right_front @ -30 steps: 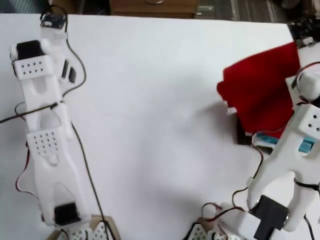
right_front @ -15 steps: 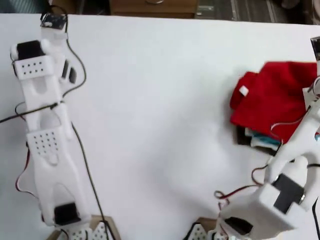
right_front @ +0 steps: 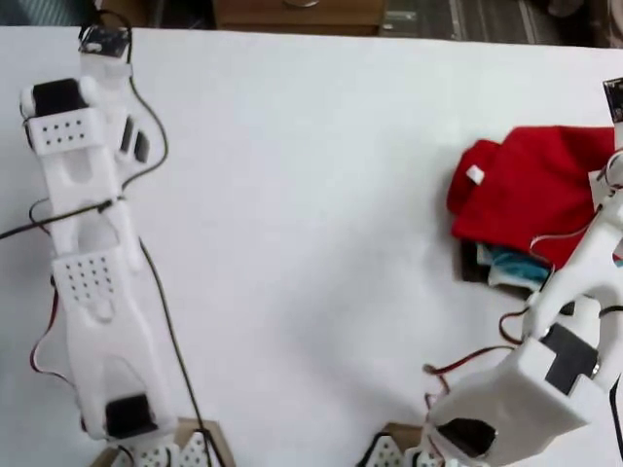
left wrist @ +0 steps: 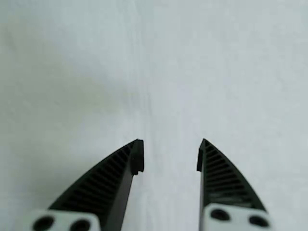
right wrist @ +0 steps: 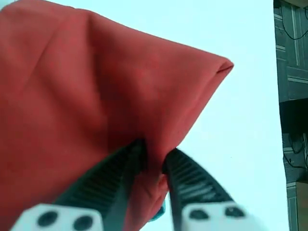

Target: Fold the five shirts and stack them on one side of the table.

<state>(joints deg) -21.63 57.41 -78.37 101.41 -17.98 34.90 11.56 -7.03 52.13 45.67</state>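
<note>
Bordering the white table [right_front: 321,195], dark floor [right_front: 487,17] meets wooden furniture [right_front: 297,14].

Left arm [right_front: 83,243] stretched out straight, left hand [left wrist: 168,156] jaws apart. Right arm [right_front: 545,370] folded, right hand [right wrist: 154,156] pinched onto red cloth shirt [right wrist: 96,96].

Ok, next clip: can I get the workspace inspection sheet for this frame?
Surface: white table, no marks seen.
Job's things: red shirt tops a stack at the table's right edge; teal layer and dark layer peek out beneath.
Clutter: nothing seen.
Grippers: left gripper open above bare table; right gripper, fingers pinching a fold of the red shirt.
Cables: black cable along the left arm; red wires by the right arm.
Surroundings: wooden furniture beyond the far edge; dark floor.
</note>
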